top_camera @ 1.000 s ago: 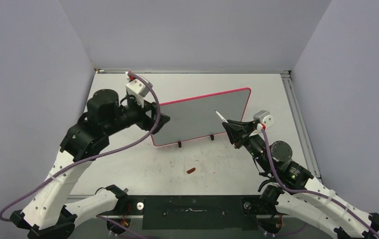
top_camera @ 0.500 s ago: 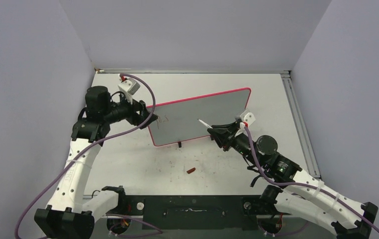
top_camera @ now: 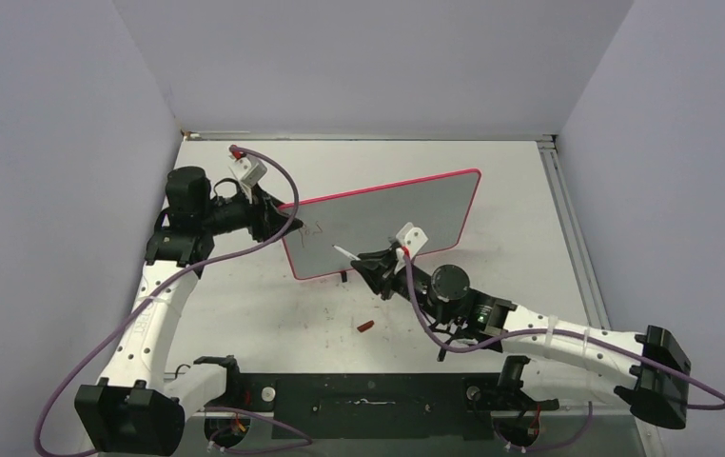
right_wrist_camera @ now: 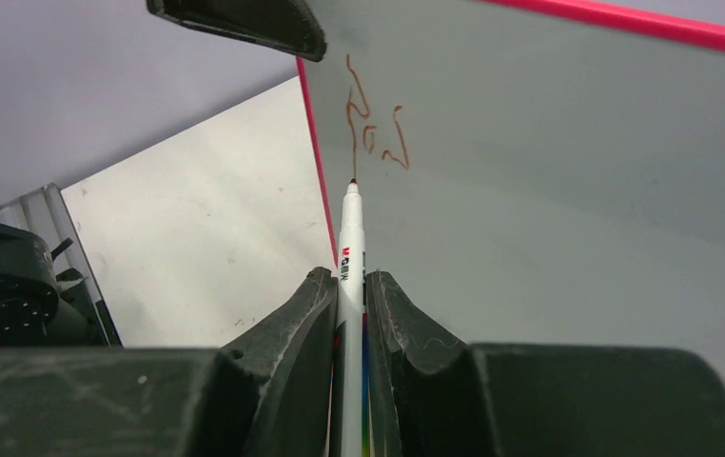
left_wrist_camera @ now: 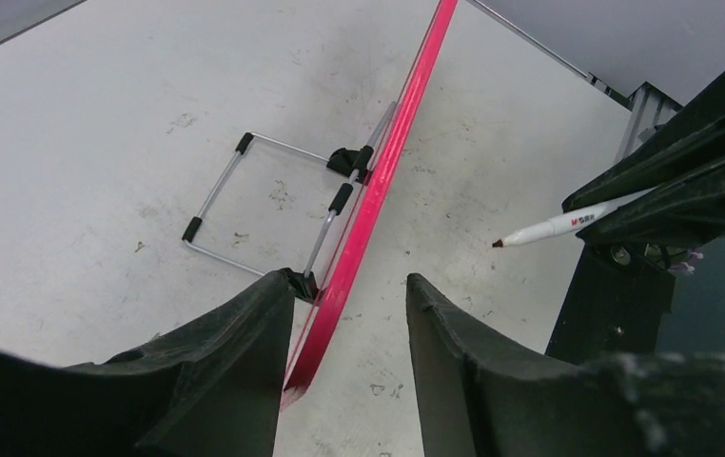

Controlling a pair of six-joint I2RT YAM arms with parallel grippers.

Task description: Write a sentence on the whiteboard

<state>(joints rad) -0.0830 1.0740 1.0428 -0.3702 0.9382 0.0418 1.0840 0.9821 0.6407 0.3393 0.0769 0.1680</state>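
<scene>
The whiteboard point(top_camera: 397, 219) stands tilted on small black feet, red-pink rim around a grey face. A few dark-red strokes of the sentence point(top_camera: 318, 229) sit near its left edge, clearer in the right wrist view point(right_wrist_camera: 373, 129). My right gripper point(top_camera: 370, 259) is shut on a white marker point(right_wrist_camera: 350, 248), tip pointing at the bottom of the first stroke. In the left wrist view the marker point(left_wrist_camera: 568, 225) tip stays a little off the board. My left gripper point(left_wrist_camera: 349, 286) is open, its fingers either side of the board's left rim point(left_wrist_camera: 387, 162).
A small red-brown cap point(top_camera: 365, 327) lies on the tabletop in front of the board. The board's wire stand point(left_wrist_camera: 244, 200) rests behind it. A metal rail point(top_camera: 573, 228) runs along the table's right edge. Grey walls close three sides.
My right arm has swept the marker leftward from the board's right side to the strokes near its left edge. My left gripper has drawn back to the left rim, uncovering the writing.
</scene>
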